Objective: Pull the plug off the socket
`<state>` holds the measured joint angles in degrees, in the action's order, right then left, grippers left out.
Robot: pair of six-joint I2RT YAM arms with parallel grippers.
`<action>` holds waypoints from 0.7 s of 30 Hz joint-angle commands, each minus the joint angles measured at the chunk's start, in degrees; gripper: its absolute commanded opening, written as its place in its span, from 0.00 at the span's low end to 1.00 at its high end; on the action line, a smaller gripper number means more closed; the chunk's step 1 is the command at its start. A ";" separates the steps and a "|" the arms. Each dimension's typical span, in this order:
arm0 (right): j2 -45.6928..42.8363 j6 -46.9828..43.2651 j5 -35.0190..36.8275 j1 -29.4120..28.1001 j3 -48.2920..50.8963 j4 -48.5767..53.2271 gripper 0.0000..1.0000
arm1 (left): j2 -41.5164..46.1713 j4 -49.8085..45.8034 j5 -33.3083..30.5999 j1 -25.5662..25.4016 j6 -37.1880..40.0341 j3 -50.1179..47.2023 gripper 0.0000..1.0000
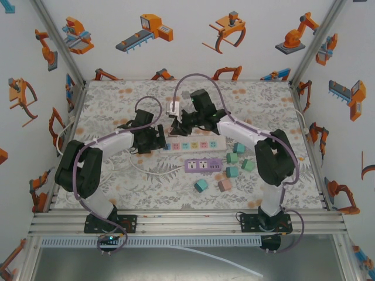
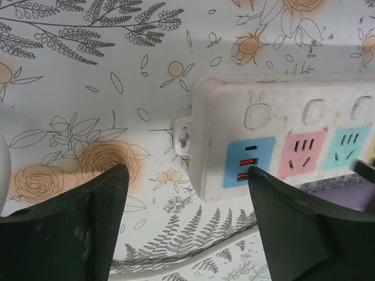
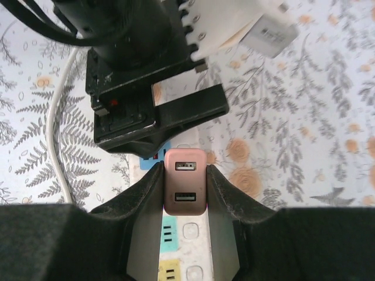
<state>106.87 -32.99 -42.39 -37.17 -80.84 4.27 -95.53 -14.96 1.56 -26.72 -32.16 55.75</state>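
And there the right gripper (image 3: 185, 168) was, its two black fingers (image 3: 146, 190) pressed tight against the flanks of the pink plug (image 3: 185, 187), dead centre of the right wrist frame. The plug's long axis ran up and down that frame, in line with the fingers, and the face with its two USB ports looked straight back at the camera. Under it the white power strip (image 3: 193, 234) ran down to the bottom edge, a green and a yellow socket peeking out between the fingers. The plug's underside was hidden, so whether its prongs sat in a socket could not be told. In the overhead view the right gripper (image 1: 176, 126) hung over the left end of the strip (image 1: 199, 144), just above centre, and the plug underneath was too small and covered to pick out. The left gripper (image 2: 186, 170) stood with its fingers well apart, the rounded end of the strip lying between them; its right-hand fingertip (image 2: 263, 187) met the lower edge of the blue USB panel (image 2: 249, 161), though actual contact was hard to judge. The strip's far end was cut off at the right of the left wrist frame.
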 commanded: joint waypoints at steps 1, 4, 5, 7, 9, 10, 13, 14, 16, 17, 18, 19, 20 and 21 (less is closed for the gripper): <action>-4.42 3.68 0.24 0.77 2.04 -4.27 0.15 | 1.67 -4.40 -4.58 0.01 1.53 -0.29 0.76; -7.63 8.53 1.19 1.60 4.13 -6.61 0.15 | 4.18 -4.46 -4.21 0.04 1.72 0.30 0.78; -8.81 10.32 1.46 1.88 4.96 -7.39 0.15 | 5.20 -4.46 -4.03 0.03 1.83 0.62 0.78; -11.39 13.90 2.42 2.65 6.58 -8.66 0.13 | 7.19 -4.46 -3.68 0.04 2.03 1.11 0.79; -14.23 17.98 3.38 3.81 8.59 -9.61 0.12 | 9.57 -4.53 -3.39 0.00 2.29 1.72 0.81; -15.74 19.91 3.90 4.39 9.51 -9.85 0.12 | 10.66 -4.63 -3.24 0.01 2.54 1.96 0.81; -20.49 27.15 5.03 7.00 13.23 -11.00 0.11 | 14.66 -3.73 -2.09 -0.09 3.35 2.09 0.83; -22.32 29.81 5.29 8.16 14.77 -11.55 0.11 | 16.22 -3.07 -1.44 -0.17 3.80 1.93 0.84; -25.79 34.41 6.15 10.32 17.93 -12.42 0.10 | 19.21 -1.79 0.05 -0.31 4.52 1.58 0.84; -27.66 36.89 6.79 11.51 19.69 -12.68 0.10 | 20.87 -0.80 1.36 -0.43 5.14 1.27 0.84; -29.89 40.32 8.19 12.98 21.67 -12.86 0.10 | 22.44 0.31 3.04 -0.50 5.95 0.89 0.84; -31.54 43.20 9.91 14.09 23.21 -13.04 0.11 | 23.83 1.47 5.07 -0.53 6.79 0.50 0.84; -33.32 46.68 11.81 15.62 24.87 -13.21 0.11 | 25.49 2.96 7.80 -0.68 7.80 -0.02 0.84; -35.06 50.18 13.17 17.35 26.54 -13.43 0.11 | 27.00 4.72 10.56 -0.78 8.72 -0.63 0.85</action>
<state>75.88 3.55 -34.39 -22.90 -57.45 -6.20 -72.34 -15.09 4.47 -26.96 -27.49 56.07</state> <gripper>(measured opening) 0.335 0.842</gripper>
